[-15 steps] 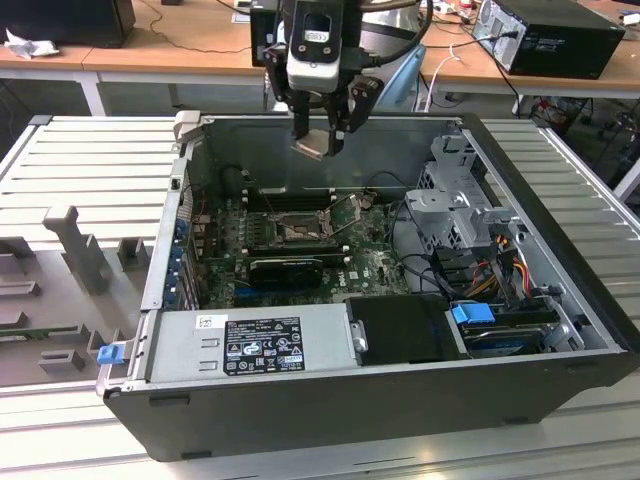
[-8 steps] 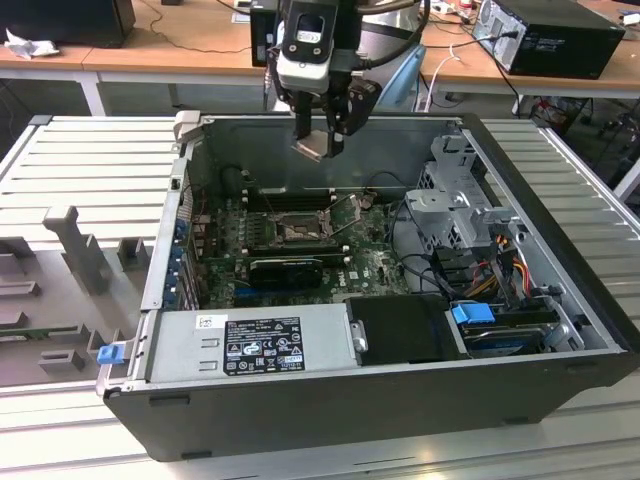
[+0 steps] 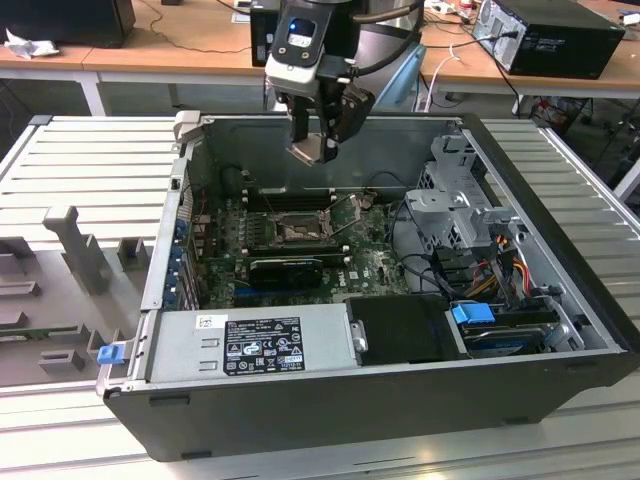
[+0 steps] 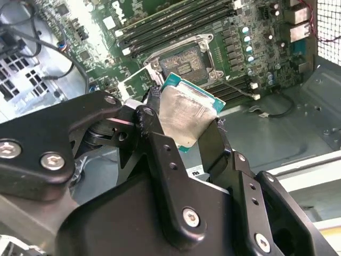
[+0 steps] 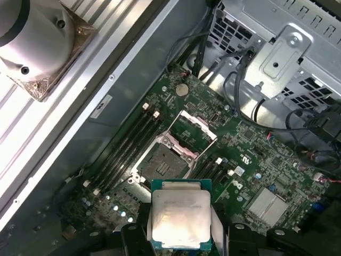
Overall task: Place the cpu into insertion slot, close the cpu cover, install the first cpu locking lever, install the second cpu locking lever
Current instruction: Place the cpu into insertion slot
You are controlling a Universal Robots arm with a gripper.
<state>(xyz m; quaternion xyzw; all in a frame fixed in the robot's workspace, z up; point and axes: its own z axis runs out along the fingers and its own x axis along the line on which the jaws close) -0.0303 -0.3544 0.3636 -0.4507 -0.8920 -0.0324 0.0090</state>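
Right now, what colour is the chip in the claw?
The cpu has a pale silver top and a teal-green rim, clearest in the first wrist view.

This is a robotics lab or electronics workshop. Directly beneath the jaws of the gripper [image 3: 320,140], an opened desktop computer case [image 3: 300,410] lies on its side on a ribbed aluminium work table [image 3: 90,160], its green motherboard [image 3: 375,265] bare. Behind the jaws run wooden benches [image 3: 150,45] strewn with cables [image 3: 185,22], one carrying another computer tower [image 3: 555,35]. Grey fixture blocks [image 3: 75,255] sit on the table, well off to the jaws' side, toward the exterior view's left.
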